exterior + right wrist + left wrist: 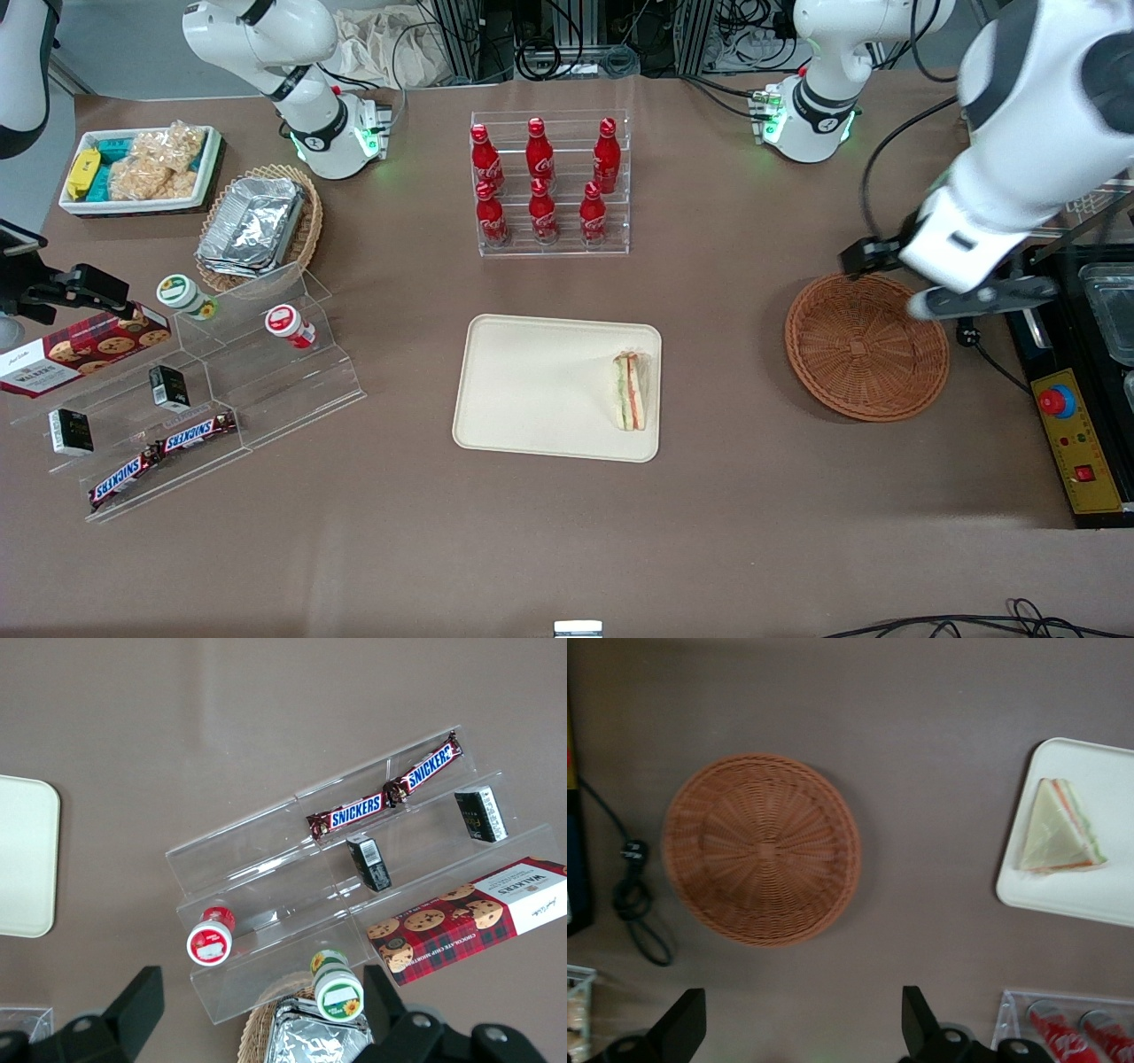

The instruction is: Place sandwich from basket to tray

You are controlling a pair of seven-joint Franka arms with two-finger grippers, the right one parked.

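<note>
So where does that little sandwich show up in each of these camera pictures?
Front view: the sandwich lies on the tray, at its edge nearest the basket.
Left wrist view: the sandwich sits on the tray near its short edge, apart from the basket; the open end effector hovers above.
Right wrist view: no sandwich, only a tray corner.
Shared landmark: the tray.

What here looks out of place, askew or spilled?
Nothing stands out. The sandwich stands on edge inside the tray, near its edge toward the empty basket. The gripper, jaws open, hangs above the basket's rim, holding nothing.
</note>
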